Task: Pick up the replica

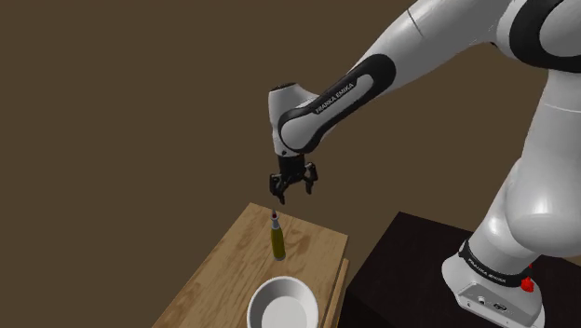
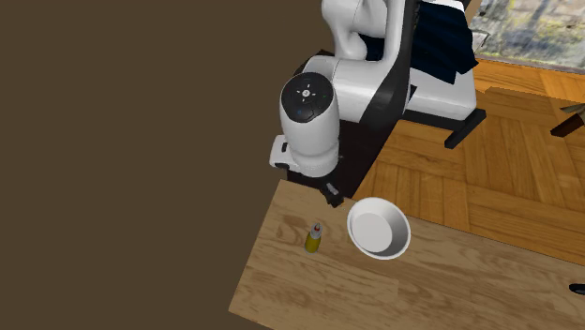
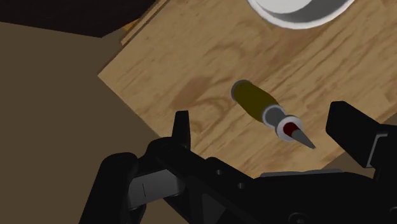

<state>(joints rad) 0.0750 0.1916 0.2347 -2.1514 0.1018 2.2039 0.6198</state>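
The replica (image 1: 276, 239) is a small bullet-shaped thing with an olive-yellow body, a grey collar, a red ring and a grey pointed tip. It stands upright on the wooden table (image 1: 220, 275), near the table's far end. My black gripper (image 1: 292, 194) hangs open above it, a little toward the shoulder view's right, and touches nothing. In the wrist view the replica (image 3: 264, 109) shows from above, below and between the spread fingers (image 3: 182, 129), apart from both. The second exterior view has the replica (image 2: 314, 238) beside the bowl, under the arm's wrist.
A white bowl (image 1: 283, 303) sits on the table close to the replica (image 2: 379, 228), on the side nearer the stand. The dark stand (image 1: 410, 270) adjoins the table. The table's edge (image 3: 121, 60) drops off to plain brown ground close behind the replica.
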